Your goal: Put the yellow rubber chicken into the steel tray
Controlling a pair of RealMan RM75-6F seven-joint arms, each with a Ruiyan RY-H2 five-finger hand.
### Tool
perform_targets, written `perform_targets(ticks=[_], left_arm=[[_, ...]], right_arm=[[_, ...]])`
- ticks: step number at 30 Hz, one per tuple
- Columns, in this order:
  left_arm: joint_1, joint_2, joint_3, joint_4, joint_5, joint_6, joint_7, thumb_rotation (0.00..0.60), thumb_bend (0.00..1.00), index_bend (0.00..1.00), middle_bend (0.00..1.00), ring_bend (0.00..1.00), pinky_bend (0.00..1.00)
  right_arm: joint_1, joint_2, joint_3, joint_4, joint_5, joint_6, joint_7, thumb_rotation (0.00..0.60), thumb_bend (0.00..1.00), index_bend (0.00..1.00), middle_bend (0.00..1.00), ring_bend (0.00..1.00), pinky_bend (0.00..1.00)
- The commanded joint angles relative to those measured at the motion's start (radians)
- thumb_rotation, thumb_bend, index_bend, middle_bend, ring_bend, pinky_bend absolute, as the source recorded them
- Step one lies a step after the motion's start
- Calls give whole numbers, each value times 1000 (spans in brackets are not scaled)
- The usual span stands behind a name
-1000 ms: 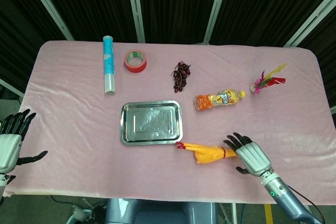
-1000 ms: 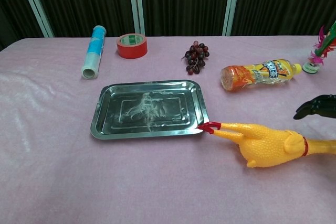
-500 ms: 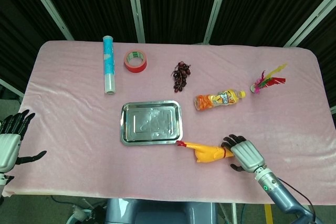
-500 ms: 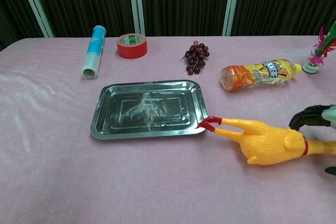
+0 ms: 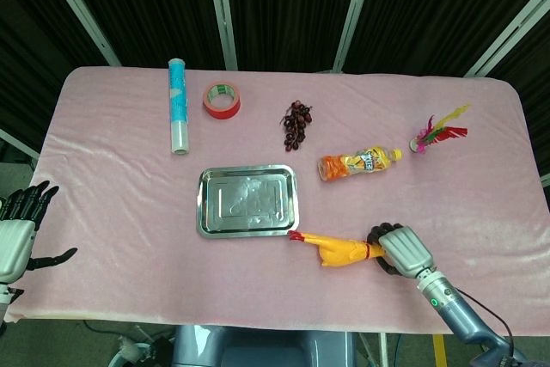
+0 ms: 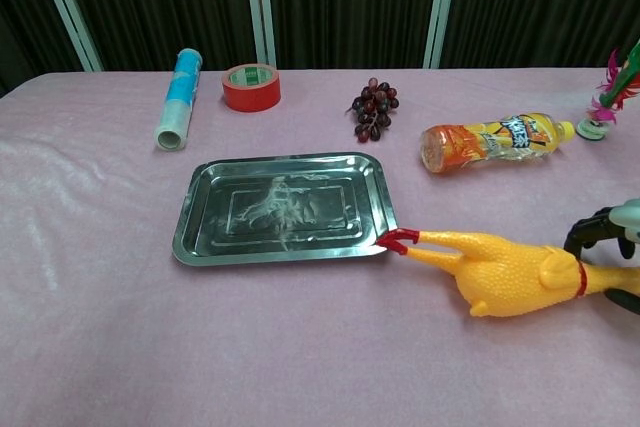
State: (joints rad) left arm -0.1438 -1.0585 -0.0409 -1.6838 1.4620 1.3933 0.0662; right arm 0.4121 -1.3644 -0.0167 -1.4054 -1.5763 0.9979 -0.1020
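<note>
The yellow rubber chicken (image 5: 339, 249) lies on the pink cloth-covered surface (image 5: 103, 169), its red feet just touching the near right corner of the rectangular steel tray (image 5: 247, 201). The right hand (image 5: 400, 249) curls around the chicken's neck and appears to grip it, though the far side of the grasp is hidden. The left hand (image 5: 17, 229) hangs spread and empty off the surface's left edge. Held by one end, the soft toy will likely droop and could snag the tray's rim or slip free. An orange drink bottle (image 5: 358, 163), dark grapes (image 5: 296, 124), a feathered shuttlecock (image 5: 437, 132), red tape roll (image 5: 222, 100) and blue tube (image 5: 177, 105) lie well apart, none blocking the path.
</note>
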Motion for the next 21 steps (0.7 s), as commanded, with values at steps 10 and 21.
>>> perform_targets(ticks=[10,21], left_arm=[[-6,7,6,-10,16,-7,-16,600,0,8,0,0,0],[-48,24,9,-31,68,-51,-103,600,0,36,6,0,0]], right_arm=[[25,2,-19,21,-65,46,133,600,692,847,618,579,745],[30,50,-47,30,-153,153,345,600,732,946,686,630,786]])
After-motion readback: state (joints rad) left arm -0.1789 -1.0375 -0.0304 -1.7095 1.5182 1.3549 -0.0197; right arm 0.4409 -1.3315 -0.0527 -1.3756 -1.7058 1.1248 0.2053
